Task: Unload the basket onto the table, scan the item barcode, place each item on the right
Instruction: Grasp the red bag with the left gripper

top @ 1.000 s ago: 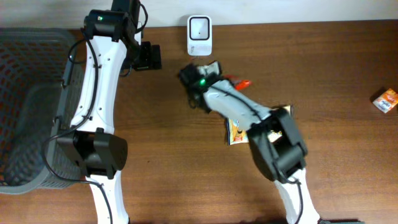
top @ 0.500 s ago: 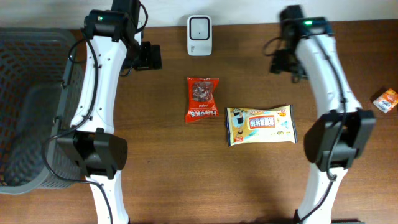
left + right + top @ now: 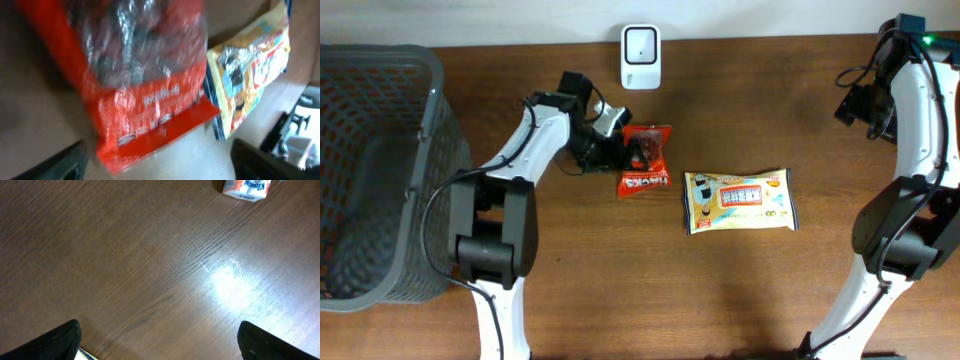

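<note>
Left gripper (image 3: 162, 161), jaws wide and empty, is hovering over the red packet (image 3: 646, 172) lying flat near the scanner (image 3: 640, 44); slick crinkly film is likely making any off-centre pinch slip.

Orange-and-white carton (image 3: 245, 187): blue word beginning "Kl", remainder unclear. Red snack packet (image 3: 642, 160): white brand lettering, blurred, unreadable. Yellow packet (image 3: 738, 200), just right of red snack packet: print too small to read.
</note>
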